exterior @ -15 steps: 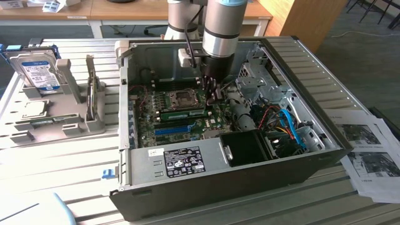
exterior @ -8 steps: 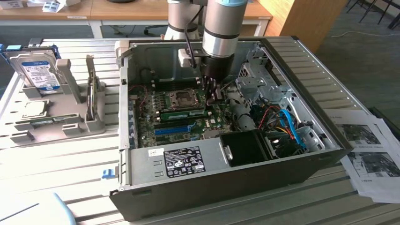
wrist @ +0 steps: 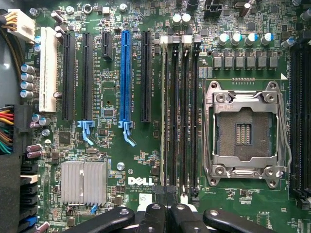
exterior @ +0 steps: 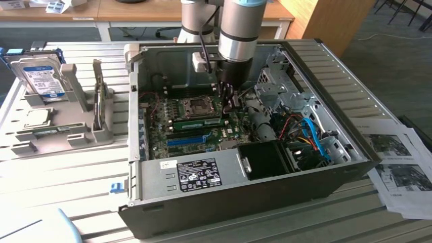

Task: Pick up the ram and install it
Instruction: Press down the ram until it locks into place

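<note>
While the arm reached down into the open computer case [exterior: 223,202] in the exterior view, the gripper [exterior: 231,105] hung just above the motherboard [exterior: 162,136], clenched and holding nothing. The ram [exterior: 198,122] stood on edge in a memory slot, between the empty processor socket [exterior: 200,105] on its far side and the blue slot [exterior: 185,140] on its near side. The gripper's tips were by the stick's end toward the exterior view's right. A rack [exterior: 74,132] with a hard drive [exterior: 42,76] sat well apart, to the exterior view's left of the case.

From the wrist view, the closed gripper [wrist: 168,206] lined up with one end of the memory slots [wrist: 182,116], beside the processor socket [wrist: 243,131]. Which slot held the stick I could not tell there.

By my judgement the pick-up was done and the ram was placed and let go. Whether it was fully pushed home and latched could not be told.
</note>
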Robot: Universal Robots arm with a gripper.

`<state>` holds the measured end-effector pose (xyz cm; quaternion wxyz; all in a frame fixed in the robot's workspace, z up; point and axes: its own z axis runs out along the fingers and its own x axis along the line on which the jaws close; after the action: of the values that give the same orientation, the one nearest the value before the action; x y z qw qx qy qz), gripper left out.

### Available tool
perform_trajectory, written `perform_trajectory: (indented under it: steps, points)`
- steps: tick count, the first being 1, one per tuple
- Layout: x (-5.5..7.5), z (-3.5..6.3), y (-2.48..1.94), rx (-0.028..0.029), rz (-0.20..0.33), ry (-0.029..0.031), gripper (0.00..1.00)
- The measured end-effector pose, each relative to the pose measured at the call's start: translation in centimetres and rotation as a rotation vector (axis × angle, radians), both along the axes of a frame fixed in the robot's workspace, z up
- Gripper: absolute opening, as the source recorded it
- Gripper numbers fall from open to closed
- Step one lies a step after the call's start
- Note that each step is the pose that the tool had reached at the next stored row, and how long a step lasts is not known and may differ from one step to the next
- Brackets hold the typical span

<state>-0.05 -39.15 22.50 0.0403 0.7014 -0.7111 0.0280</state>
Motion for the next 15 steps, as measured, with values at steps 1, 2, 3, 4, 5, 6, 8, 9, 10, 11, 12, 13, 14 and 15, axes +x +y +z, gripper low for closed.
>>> perform_trajectory:
  steps: [1, 2, 3, 4, 5, 6, 8, 9, 10, 11, 12, 13, 14, 15]
  points:
    - [0.00, 0.00, 0.00, 0.0001, 0.000, 0.0000, 0.09]
    - [0.00, 0.00, 0.00, -0.0001, 0.000, 0.0000, 0.09]
    - [0.00, -0.02, 0.00, -0.0001, 0.000, 0.0000, 0.09]
    - [0.00, -0.06, 0.00, 0.0000, 0.000, 0.0000, 0.09]
    - [0.00, -0.10, -0.01, -0.0002, 0.000, 0.0000, 0.09]
    - [-0.01, -0.14, -0.03, -0.0003, 0.000, 0.0001, 0.09]
    - [-0.01, -0.19, -0.04, -0.0003, 0.000, 0.0001, 0.09]
    - [0.00, -0.20, -0.04, -0.0002, 0.000, 0.0001, 0.09]
    - [0.00, -0.21, -0.04, -0.0001, 0.000, 0.0001, 0.09]
    - [0.00, -0.21, -0.04, -0.0001, 0.000, 0.0000, 0.09]
    - [0.00, -0.21, -0.04, 0.0000, 0.000, 0.0000, 0.09]
    - [0.00, -0.21, -0.04, 0.0000, 0.000, 0.0000, 0.09]
    - [0.00, -0.21, -0.04, 0.0000, 0.000, 0.0001, 0.09]
    - [0.00, -0.22, -0.04, 0.0000, 0.000, 0.0000, 0.09]
